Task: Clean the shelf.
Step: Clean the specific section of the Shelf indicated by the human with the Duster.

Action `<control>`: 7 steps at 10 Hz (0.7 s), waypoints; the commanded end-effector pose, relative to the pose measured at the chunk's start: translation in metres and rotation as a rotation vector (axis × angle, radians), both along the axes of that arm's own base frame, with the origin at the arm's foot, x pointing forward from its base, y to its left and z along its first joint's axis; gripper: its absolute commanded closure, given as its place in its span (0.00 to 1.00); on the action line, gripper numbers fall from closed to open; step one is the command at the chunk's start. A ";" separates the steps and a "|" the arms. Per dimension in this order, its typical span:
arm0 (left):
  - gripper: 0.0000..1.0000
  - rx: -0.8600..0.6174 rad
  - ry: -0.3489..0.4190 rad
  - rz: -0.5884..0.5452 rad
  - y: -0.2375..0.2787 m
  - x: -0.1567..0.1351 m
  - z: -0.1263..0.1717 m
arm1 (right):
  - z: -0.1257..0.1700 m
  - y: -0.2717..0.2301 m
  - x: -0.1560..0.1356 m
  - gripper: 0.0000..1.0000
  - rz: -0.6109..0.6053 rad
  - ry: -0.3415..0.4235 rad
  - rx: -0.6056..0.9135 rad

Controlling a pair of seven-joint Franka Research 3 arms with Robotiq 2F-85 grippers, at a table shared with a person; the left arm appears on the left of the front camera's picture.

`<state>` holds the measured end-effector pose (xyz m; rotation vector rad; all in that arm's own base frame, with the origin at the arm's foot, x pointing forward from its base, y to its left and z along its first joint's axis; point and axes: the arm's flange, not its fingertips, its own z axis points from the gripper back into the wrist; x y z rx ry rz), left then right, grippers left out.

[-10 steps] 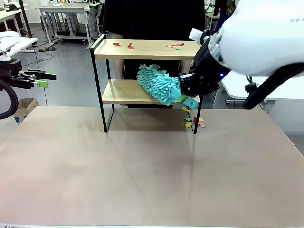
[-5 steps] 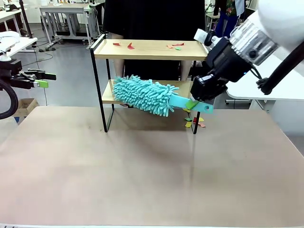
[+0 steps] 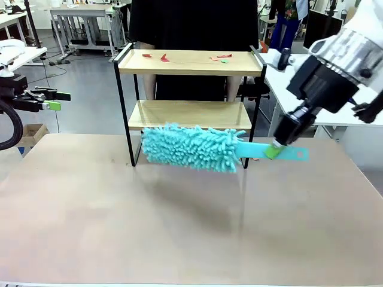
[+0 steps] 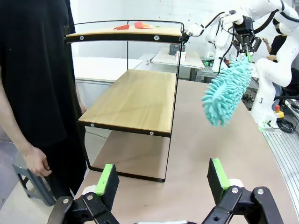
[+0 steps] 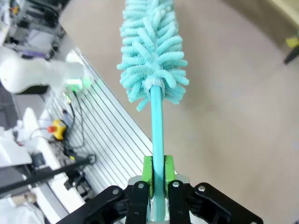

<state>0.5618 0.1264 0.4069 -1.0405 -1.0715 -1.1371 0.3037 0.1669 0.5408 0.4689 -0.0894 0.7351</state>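
The shelf (image 3: 188, 63) stands at the far middle of the table, with red and green paper scraps (image 3: 164, 58) on its top board; its lower board (image 4: 135, 98) is bare. My right gripper (image 3: 274, 150) is shut on the handle of a teal fluffy duster (image 3: 191, 147), held level just in front of the shelf's lower tier, above the table. In the right wrist view the pads (image 5: 148, 173) clamp the handle and the duster head (image 5: 152, 51) points away. My left gripper (image 3: 51, 100) hangs open at the far left, off the table; its fingers (image 4: 108, 178) hold nothing.
A person in black stands behind the shelf, one hand (image 4: 37, 161) hanging at its end. A yellow scrap (image 5: 293, 42) lies on the table by a shelf leg. The brown tabletop (image 3: 179, 227) in front is bare. White tables stand to the right.
My right gripper has drawn the duster out of the lower tier, rightwards and towards the front. The duster now lies level in front of the shelf. The left arm has not moved.
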 end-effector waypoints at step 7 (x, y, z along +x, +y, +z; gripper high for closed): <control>0.00 0.000 -0.009 0.000 -0.001 -0.001 0.003 | -0.030 -0.091 -0.065 0.87 0.050 0.054 -0.105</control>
